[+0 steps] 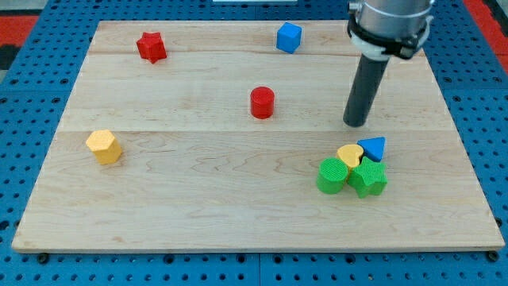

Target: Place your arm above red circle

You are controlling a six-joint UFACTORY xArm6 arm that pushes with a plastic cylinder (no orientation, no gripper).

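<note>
The red circle [262, 102] is a short red cylinder near the middle of the wooden board [198, 199]. My tip [355, 123] rests on the board well to the view's right of the red circle and slightly lower. The dark rod rises from it to the arm at the view's top right. The tip touches no block. It stands just above the cluster of blocks at the lower right.
A red star [151, 47] lies at the top left and a blue cube [289, 37] at the top middle. A yellow hexagon [104, 147] sits at the left. A blue triangle [372, 148], yellow heart [349, 155], green cylinder [332, 175] and green star [369, 179] cluster at the lower right.
</note>
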